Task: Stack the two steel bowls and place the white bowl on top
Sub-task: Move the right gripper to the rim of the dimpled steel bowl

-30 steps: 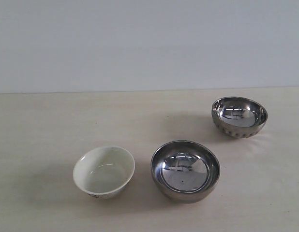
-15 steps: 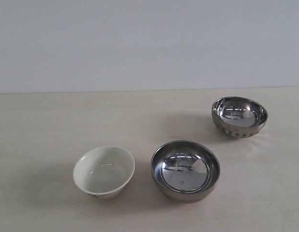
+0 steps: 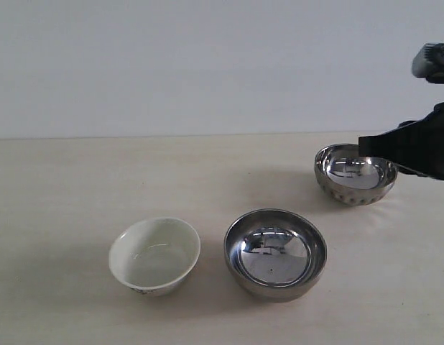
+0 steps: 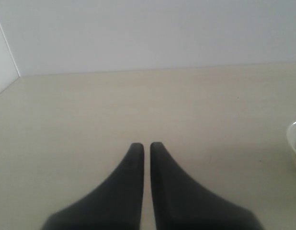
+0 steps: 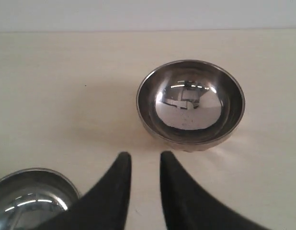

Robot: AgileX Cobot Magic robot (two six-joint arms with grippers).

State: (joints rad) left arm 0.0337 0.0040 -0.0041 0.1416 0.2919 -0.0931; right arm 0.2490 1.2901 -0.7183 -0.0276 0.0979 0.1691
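In came the right tool [image 3: 363,145] from the right edge of the exterior view, where a second earlier nothing showed. Its dark tip ended up across the far right rim of the dimpled steel bowl [image 3: 350,183], hiding part of it. A grey bit of the right arm [image 3: 432,60] appeared in the upper right corner too.

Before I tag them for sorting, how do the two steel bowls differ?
The near steel bowl has a smooth outer wall; the far steel bowl has a dimpled one. The near one stands beside the white bowl; the far one sits apart, by the right gripper. Both are shiny and empty.
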